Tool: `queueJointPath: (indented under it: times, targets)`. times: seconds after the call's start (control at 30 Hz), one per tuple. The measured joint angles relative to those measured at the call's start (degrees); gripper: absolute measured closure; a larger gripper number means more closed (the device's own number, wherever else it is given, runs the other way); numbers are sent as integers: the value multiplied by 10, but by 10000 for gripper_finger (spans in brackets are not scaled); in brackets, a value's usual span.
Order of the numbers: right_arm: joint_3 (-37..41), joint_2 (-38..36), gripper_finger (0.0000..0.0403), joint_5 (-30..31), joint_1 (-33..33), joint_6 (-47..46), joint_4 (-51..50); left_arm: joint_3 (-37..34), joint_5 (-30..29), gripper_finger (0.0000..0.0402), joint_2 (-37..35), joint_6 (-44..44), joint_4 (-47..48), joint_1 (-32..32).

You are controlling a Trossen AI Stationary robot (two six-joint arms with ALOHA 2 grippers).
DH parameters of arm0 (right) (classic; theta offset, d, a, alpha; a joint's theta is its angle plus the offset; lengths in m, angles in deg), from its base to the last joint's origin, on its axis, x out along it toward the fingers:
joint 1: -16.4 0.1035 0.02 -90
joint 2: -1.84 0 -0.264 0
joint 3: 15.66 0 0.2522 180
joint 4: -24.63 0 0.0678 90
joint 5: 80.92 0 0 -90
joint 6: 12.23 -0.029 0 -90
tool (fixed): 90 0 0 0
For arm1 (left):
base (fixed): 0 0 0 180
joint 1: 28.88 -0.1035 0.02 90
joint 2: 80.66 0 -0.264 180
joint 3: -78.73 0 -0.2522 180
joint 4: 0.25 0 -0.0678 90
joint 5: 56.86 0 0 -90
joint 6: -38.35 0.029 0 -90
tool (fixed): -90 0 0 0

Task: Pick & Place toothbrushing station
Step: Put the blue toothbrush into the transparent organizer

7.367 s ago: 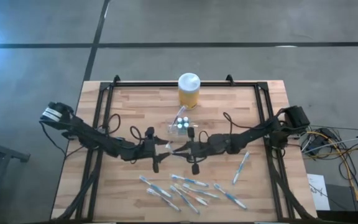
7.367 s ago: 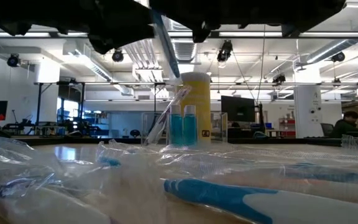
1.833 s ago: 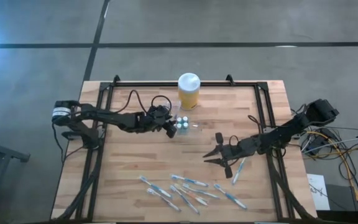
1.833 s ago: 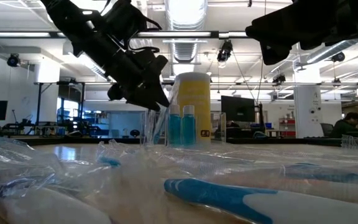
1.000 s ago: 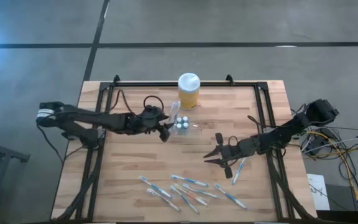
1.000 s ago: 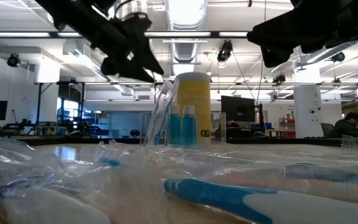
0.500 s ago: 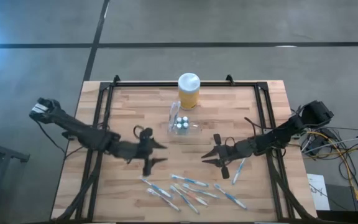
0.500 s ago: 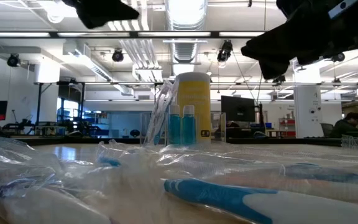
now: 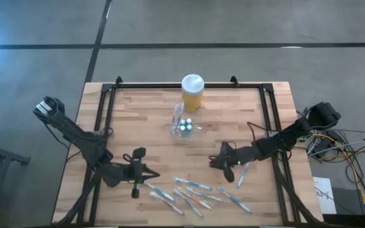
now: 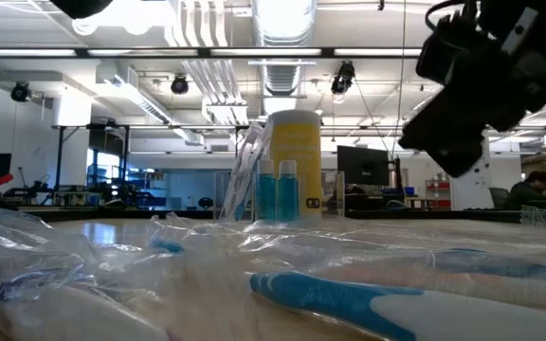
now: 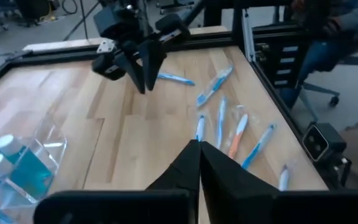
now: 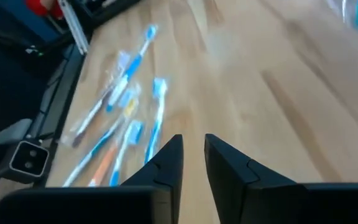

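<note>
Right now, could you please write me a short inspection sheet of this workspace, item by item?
Surface: wooden table inside a black frame.
Job's things: clear holder mid-table, with white-capped tubes and two toothbrushes inside; wrapped toothbrushes scattered along the near edge, one more lying beside the right gripper.
Clutter: yellow jar with a white lid, behind the holder.
Grippers: left gripper shut and empty, just left of the scattered brushes; right gripper nearly closed, holding nothing, at the right of the table.
Cables: black leads along both arms; loose bundle off the table's right edge.
Surroundings: grey floor; open workshop behind, seated person far off.
</note>
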Motion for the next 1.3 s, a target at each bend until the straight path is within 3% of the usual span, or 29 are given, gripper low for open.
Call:
queueJointPath:
  times: [0.17, 0.37, 0.43, 0.6, 0.77, 0.87, 1.07, 1.3]
  targets:
    - [-51, -14, 358, 2, 35, -97, -142, -12, -3, 391, 0, -35, -9, 0]
    - [-244, -13, 378, 5, 111, -229, -548, -12, -10, 398, -1, -38, -10, 0]
    - [-301, -6, 381, 30, 139, -255, -642, -12, -13, 394, -1, -20, -11, 0]
    - [-406, -14, 373, 126, 212, -285, -702, -12, -18, 382, -2, -1, -25, -2]
    - [-488, -7, 350, 128, 233, -411, -818, -10, -18, 385, -3, 31, -25, -2]
    - [-514, 9, 324, 88, 234, -478, -899, -10, -18, 387, -3, 43, -24, -3]
    - [-525, 37, 254, 91, 243, -591, -1037, -10, -9, 388, -1, -12, -14, -2]
    - [-462, 46, 184, 60, 247, -671, -991, -10, -7, 388, -1, -1, 14, -2]
